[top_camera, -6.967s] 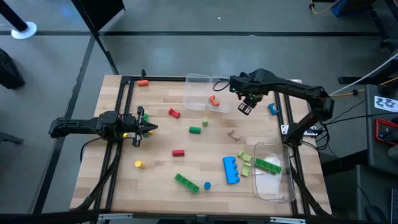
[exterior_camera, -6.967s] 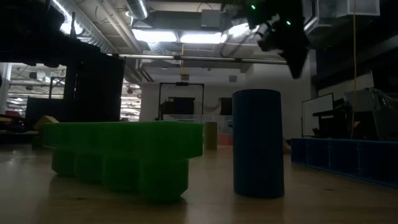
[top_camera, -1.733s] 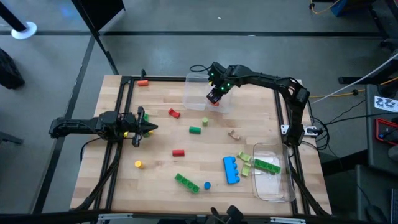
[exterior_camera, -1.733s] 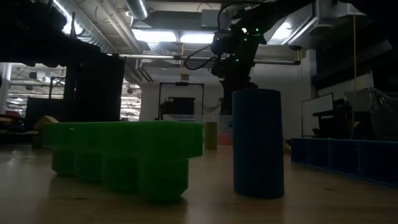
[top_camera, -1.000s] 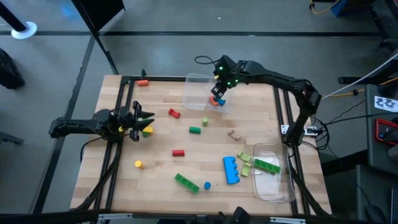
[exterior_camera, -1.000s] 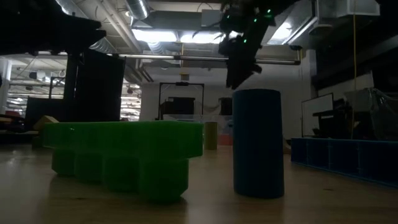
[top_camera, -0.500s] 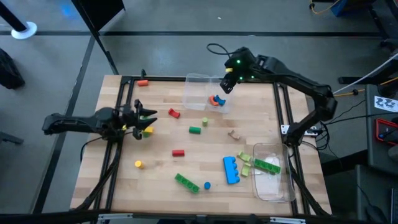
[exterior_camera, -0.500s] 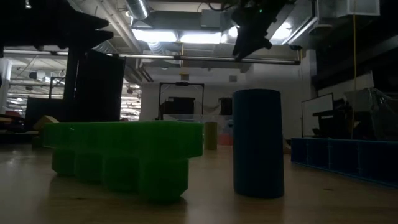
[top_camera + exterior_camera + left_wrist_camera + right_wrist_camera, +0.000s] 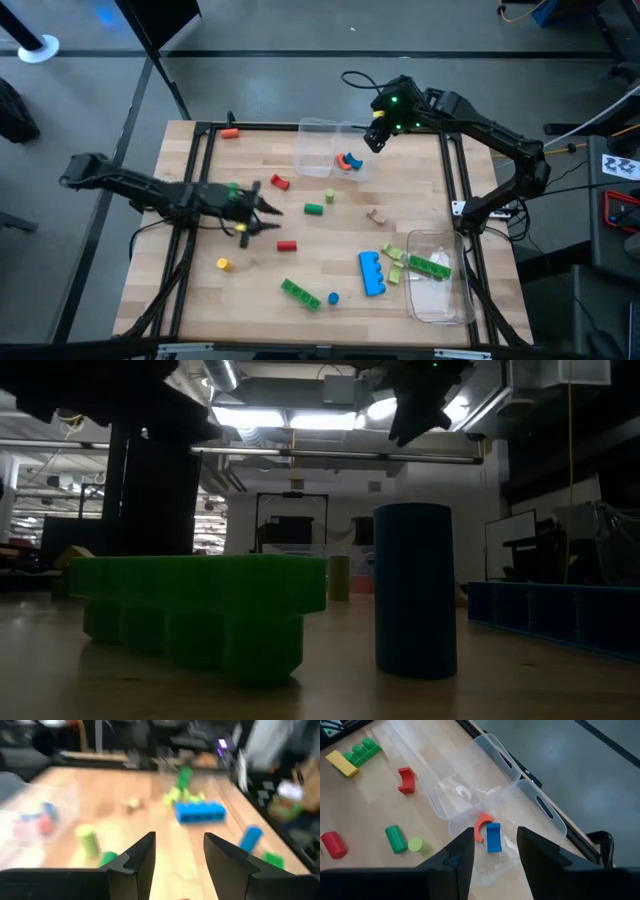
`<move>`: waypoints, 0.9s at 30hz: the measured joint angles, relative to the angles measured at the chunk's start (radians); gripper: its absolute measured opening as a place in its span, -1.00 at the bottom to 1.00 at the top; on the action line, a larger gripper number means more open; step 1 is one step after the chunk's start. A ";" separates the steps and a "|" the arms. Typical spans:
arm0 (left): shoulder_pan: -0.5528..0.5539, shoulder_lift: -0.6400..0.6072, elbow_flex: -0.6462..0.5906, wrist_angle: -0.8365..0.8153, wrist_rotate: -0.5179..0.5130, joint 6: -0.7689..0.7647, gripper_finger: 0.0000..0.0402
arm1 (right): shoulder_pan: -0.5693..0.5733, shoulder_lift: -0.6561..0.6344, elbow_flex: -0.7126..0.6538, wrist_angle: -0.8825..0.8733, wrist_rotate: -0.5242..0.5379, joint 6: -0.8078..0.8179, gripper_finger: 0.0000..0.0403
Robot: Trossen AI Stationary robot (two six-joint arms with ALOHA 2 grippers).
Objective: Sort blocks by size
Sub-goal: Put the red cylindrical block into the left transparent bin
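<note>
- Blocks lie scattered across your wooden table, with only a few sorted: an orange arch and a blue block sit in the clear container at the far edge, and a green studded brick rests in the second clear container at the near right.
- Your right gripper hovers above the far container's right rim, fingers spread and empty in its wrist view.
- Your left gripper reaches out over mid-table, jaws apart, holding nothing, near the red cylinder.
- Risk one: your left wrist view is smeared by motion, so a hurried closing could nudge the red cylinder, which would likely roll away across the wood.
- Risk two: your right arm hangs close to the light container, and a low pass could clip its rim and shift or tip it.
- Long pieces: the blue studded brick lies with its long axis running roughly near-to-far. The green brick at the near edge lies slanted, its far end pointing left, with a small blue cylinder just beside its near end.
- You would probably want your jaws across each brick's short side.
</note>
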 joint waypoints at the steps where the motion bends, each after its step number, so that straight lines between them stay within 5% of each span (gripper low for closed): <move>1: -0.018 0.043 0.022 -0.014 0.000 0.011 -0.24 | 0.000 0.000 0.000 -0.009 0.000 0.000 -0.26; 10: -0.095 0.365 0.239 -0.305 -0.100 -0.038 -0.24 | 0.008 0.001 0.000 -0.090 0.000 0.000 -0.26; 27: -0.096 0.614 0.267 -0.312 -0.080 -0.253 -0.24 | 0.129 0.001 0.000 -0.088 0.000 -0.030 -0.26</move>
